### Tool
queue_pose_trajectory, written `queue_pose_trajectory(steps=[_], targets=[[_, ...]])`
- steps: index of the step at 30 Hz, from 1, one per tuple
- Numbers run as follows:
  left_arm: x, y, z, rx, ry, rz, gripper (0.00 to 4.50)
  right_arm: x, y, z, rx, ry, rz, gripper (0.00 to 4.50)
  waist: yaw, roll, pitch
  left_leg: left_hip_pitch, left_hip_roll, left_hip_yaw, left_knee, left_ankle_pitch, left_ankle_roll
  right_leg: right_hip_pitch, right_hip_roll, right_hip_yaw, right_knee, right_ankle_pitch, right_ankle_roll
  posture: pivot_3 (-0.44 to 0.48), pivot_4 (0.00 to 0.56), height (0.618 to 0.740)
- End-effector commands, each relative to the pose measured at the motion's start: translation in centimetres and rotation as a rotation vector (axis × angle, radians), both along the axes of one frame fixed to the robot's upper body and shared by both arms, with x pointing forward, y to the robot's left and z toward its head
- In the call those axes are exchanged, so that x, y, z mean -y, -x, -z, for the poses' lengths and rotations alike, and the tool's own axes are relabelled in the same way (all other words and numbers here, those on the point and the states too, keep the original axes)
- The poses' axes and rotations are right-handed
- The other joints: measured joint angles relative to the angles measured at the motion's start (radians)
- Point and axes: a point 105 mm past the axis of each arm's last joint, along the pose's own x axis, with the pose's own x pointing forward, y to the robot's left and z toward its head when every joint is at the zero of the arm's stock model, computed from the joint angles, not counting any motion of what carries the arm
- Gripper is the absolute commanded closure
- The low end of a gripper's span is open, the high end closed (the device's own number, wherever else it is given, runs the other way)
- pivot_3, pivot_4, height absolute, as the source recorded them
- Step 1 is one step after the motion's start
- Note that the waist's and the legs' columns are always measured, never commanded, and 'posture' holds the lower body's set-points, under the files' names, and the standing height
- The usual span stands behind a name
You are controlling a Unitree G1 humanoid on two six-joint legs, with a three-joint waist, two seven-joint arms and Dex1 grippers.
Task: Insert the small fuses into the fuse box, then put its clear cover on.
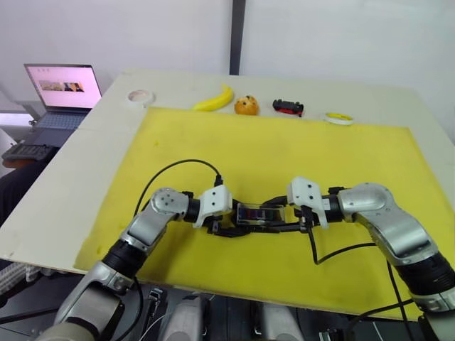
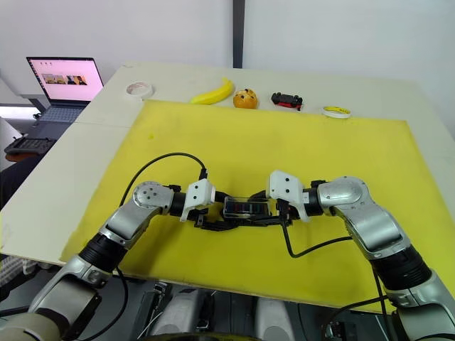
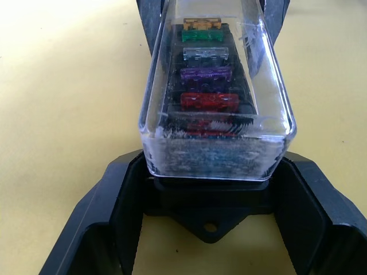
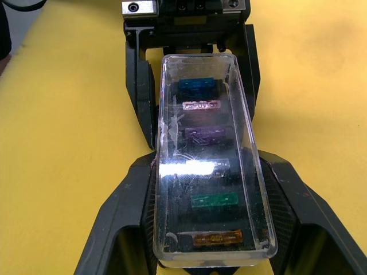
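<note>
The black fuse box lies on the yellow mat between my two grippers, with the clear cover sitting over it. Through the cover I see the small fuses in a row: red, purple, green, teal-blue and brown-yellow. My left gripper is shut on the box's left end, a finger on each side of its base. The right gripper is shut on the sides of the clear cover at the opposite end.
Along the table's far edge lie a white tape roll, a banana, an orange fruit, a red-and-black toy car and a yellow tape roll. A laptop stands off to the left. The mat is bare beyond the box.
</note>
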Motion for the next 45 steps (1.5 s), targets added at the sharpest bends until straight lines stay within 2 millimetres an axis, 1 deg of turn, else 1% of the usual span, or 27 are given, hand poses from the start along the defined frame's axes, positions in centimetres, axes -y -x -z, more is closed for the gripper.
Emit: queue_pose_trajectory(steps=[1,6,17,19,20,21,22,23,27,30,35,36,38,40,44,45], targets=[[-0.1,0.0,-0.1,0.016,-0.010,0.009,1.89,0.4,-0.2,-0.4,0.030,0.013,0.019,2.77,0.000,0.000,0.000,0.000,0.000,0.000,0.000,0.000,0.000,0.000,0.000,0.000,0.000,0.000,0.000,0.000,0.150,0.740],[0.0,0.0,-0.1,0.016,-0.007,0.011,1.89,0.6,-0.2,-0.1,0.026,0.025,0.021,2.77,0.000,0.000,0.000,0.000,0.000,0.000,0.000,0.000,0.000,0.000,0.000,0.000,0.000,0.000,0.000,0.000,0.150,0.740],[0.1,-0.1,0.0,0.016,-0.005,0.013,1.89,0.5,0.2,-0.9,0.015,0.011,-0.006,2.77,0.002,0.000,0.000,0.000,0.000,0.000,0.000,0.000,0.000,0.000,0.000,0.000,0.000,0.000,0.000,0.000,0.150,0.740],[0.1,-0.1,0.0,0.016,-0.005,0.013,1.89,0.4,0.5,-1.4,0.015,-0.004,-0.017,1.72,0.002,0.000,0.000,0.000,0.000,0.000,0.000,0.000,0.000,0.000,0.000,0.000,0.000,0.000,0.000,0.000,0.150,0.740],[0.1,-0.1,0.0,0.016,-0.005,0.012,1.89,0.4,0.5,-1.7,0.019,-0.010,-0.017,1.42,0.002,0.000,0.000,0.000,0.000,0.000,0.000,0.000,0.000,0.000,0.000,0.000,0.000,0.000,0.000,0.000,0.150,0.740],[0.1,-0.1,0.0,0.016,-0.005,0.012,1.89,0.4,0.5,-1.9,0.026,-0.015,-0.017,0.99,0.001,0.000,0.000,0.000,0.000,0.000,0.000,0.000,0.000,0.000,0.000,0.000,0.000,0.000,0.000,0.000,0.150,0.740],[0.1,-0.2,0.0,0.016,-0.004,0.012,1.89,0.3,0.5,-2.2,0.036,-0.022,-0.018,0.43,0.001,0.000,0.000,0.000,0.000,0.000,0.000,0.000,0.000,0.000,-0.001,0.000,0.000,0.000,0.000,0.000,0.150,0.740],[0.2,-0.2,0.0,0.016,-0.004,0.012,1.89,0.3,0.6,-2.5,0.041,-0.027,-0.017,0.02,0.001,0.000,0.000,0.000,0.000,0.000,0.000,0.000,0.000,0.000,-0.001,0.000,0.000,0.000,0.000,0.000,0.150,0.740],[0.3,-0.1,-0.1,0.017,-0.001,0.015,1.89,0.2,1.0,-3.4,0.050,-0.046,-0.031,0.02,0.001,0.000,0.000,0.000,0.000,0.000,0.000,0.000,0.000,0.000,-0.001,0.000,0.000,0.000,0.000,0.000,0.150,0.740],[0.3,-0.1,-0.1,0.016,0.000,0.019,1.89,0.2,0.9,-3.8,0.063,-0.067,-0.020,0.02,0.001,0.000,0.000,0.000,0.000,0.000,0.000,0.000,0.000,0.000,-0.001,0.000,0.000,0.000,0.000,0.000,0.150,0.740],[0.4,0.0,-0.1,0.014,0.003,0.025,1.89,-1.4,1.1,-4.9,0.106,-0.229,-0.047,0.02,0.001,0.000,0.000,0.000,0.000,0.000,0.000,0.000,0.000,0.000,-0.001,0.000,0.000,0.000,0.000,0.000,0.150,0.740],[0.4,0.0,-0.1,0.015,0.002,0.024,1.89,-1.7,0.9,-5.0,0.116,-0.263,-0.038,0.27,0.001,0.000,0.000,0.000,0.000,0.000,0.000,0.000,0.000,0.000,-0.001,0.000,0.000,0.000,0.000,0.000,0.150,0.740],[0.4,-0.1,-0.2,0.016,0.002,0.024,1.89,-2.0,0.9,-4.8,0.119,-0.304,-0.031,0.95,0.002,0.000,0.000,0.000,0.000,0.000,0.000,0.000,0.000,0.000,-0.001,0.000,0.000,0.000,0.000,0.000,0.150,0.740],[0.4,-0.1,-0.2,0.016,0.003,0.024,1.89,-2.1,0.9,-4.1,0.112,-0.310,-0.025,1.94,0.002,0.000,0.000,-0.001,-0.001,0.000,0.000,0.000,0.000,0.000,-0.001,0.000,0.000,0.000,0.000,0.000,0.150,0.740],[0.4,-0.1,-0.2,0.014,0.004,0.023,1.89,-1.9,0.9,-3.0,0.103,-0.290,-0.014,4.06,0.001,0.000,0.000,-0.001,-0.001,0.000,0.000,0.000,0.000,0.000,-0.001,0.000,0.000,0.000,0.000,0.000,0.150,0.740],[0.4,-0.1,-0.2,0.014,0.004,0.022,1.89,-1.9,0.9,-2.8,0.101,-0.283,-0.014,4.42,0.001,0.000,0.000,-0.001,-0.001,0.000,0.000,0.000,0.000,0.000,-0.001,0.000,0.000,0.000,0.000,0.000,0.150,0.740]])
